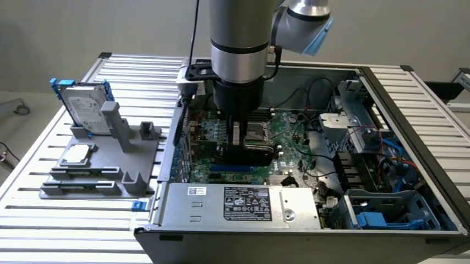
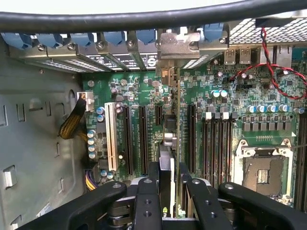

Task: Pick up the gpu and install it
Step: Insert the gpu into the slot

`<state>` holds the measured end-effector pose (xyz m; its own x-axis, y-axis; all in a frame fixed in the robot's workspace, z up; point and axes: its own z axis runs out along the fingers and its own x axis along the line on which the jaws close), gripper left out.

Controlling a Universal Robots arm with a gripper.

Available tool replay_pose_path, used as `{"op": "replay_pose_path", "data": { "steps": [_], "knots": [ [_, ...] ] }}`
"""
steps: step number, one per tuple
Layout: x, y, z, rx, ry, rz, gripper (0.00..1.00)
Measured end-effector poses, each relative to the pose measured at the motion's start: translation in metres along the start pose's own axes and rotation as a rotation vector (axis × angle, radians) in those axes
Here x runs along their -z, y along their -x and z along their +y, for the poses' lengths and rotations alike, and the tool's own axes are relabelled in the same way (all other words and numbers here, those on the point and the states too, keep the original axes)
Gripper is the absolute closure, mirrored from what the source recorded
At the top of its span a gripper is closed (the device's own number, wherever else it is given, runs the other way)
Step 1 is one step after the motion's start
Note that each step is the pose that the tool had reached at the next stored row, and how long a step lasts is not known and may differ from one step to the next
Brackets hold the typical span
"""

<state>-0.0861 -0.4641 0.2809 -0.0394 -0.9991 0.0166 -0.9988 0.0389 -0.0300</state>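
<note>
Wrist view: gripper half-closed, clamping the gpu edge-on over the motherboard.

Table: slatted aluminium top.
Computer case: lying open on the table, green motherboard exposed, silver labelled power supply along the near wall, blue drive caddy in the corner at the exterior view's right.
Robot arm: reaching straight down into the case.
Hand: clamped on the gpu, black cover showing, held on edge low over the motherboard.
Grey fixture: beside the case, at the exterior view's left, carrying an upright blue-framed hard drive.
</note>
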Motion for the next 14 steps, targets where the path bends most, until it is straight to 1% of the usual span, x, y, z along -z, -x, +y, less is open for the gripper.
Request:
{"op": "replay_pose_path", "data": {
  "steps": [2, 10, 14],
  "knots": [
    [-0.0002, 0.0000, 0.0000, 0.000, -0.0001, -0.0002, 0.73],
    [-0.0031, 0.0000, 0.0001, -0.005, 0.0002, -0.0052, 0.73],
    [-0.0042, 0.0000, 0.0007, -0.007, 0.0003, -0.0058, 0.73]
  ]
}}
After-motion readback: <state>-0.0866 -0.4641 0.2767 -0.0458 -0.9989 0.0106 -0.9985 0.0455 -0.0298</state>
